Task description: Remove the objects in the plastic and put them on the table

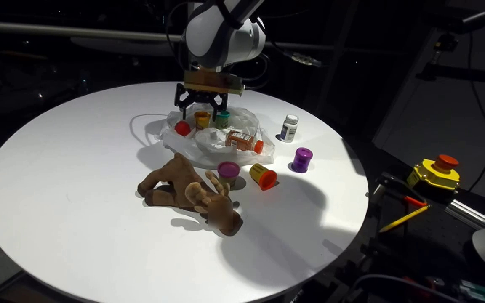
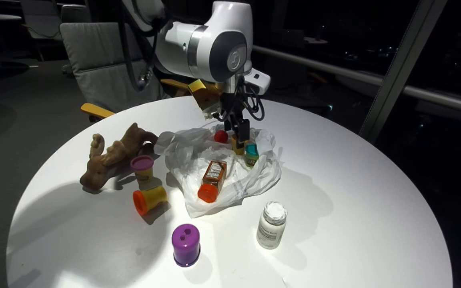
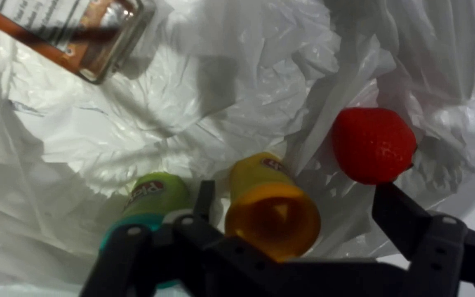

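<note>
My claw (image 3: 295,187) is spread, pinching nothing. Orange-topped tub (image 3: 272,225) sits between the fingertips, inside the plastic bag (image 3: 171,103); looks like the next pick. It's off-centre, so closing could tip it. Teal-lidded tub (image 3: 157,196) is right beside one fingertip: a sloppy descent could knock it. Red fruit (image 3: 373,144) lines up with the other in the wrist view, can't tell if touching; a nudge may roll it. Bigger worry: catching loose plastic along with the tub, then dragging the whole bag, red-capped bottle (image 2: 214,176) included, into the pink-lidded tub (image 1: 228,170) standing just past it on the table (image 1: 78,202).
</note>
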Robot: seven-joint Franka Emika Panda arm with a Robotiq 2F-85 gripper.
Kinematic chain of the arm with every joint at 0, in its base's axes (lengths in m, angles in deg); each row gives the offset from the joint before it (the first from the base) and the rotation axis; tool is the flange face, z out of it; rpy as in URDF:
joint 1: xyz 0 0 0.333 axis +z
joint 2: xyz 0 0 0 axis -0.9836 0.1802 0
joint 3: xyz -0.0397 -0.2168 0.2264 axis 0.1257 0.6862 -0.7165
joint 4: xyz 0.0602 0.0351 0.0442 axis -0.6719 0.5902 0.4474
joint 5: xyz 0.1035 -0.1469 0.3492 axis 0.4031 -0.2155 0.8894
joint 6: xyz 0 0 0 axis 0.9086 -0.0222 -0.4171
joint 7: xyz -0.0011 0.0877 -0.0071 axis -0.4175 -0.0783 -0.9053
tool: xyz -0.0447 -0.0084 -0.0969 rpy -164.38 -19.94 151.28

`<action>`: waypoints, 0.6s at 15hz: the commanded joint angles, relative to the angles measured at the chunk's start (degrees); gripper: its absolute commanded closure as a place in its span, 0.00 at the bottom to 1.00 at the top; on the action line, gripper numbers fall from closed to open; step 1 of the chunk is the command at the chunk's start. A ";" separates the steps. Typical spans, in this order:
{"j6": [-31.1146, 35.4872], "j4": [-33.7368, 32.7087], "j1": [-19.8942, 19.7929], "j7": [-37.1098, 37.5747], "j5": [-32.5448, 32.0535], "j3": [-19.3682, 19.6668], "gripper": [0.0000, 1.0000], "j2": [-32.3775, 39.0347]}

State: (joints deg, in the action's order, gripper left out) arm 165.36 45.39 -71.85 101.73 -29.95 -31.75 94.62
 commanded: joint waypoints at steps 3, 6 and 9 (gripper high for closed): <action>0.80 -3.82 0.41 3.79 0.25 1.61 0.38 2.63; 0.73 -3.77 0.60 5.07 -0.01 2.18 0.62 2.78; 0.81 -3.05 0.85 5.93 -0.26 2.37 0.73 2.32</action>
State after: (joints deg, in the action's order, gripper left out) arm 165.68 43.63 -71.78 105.80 -29.97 -30.32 96.29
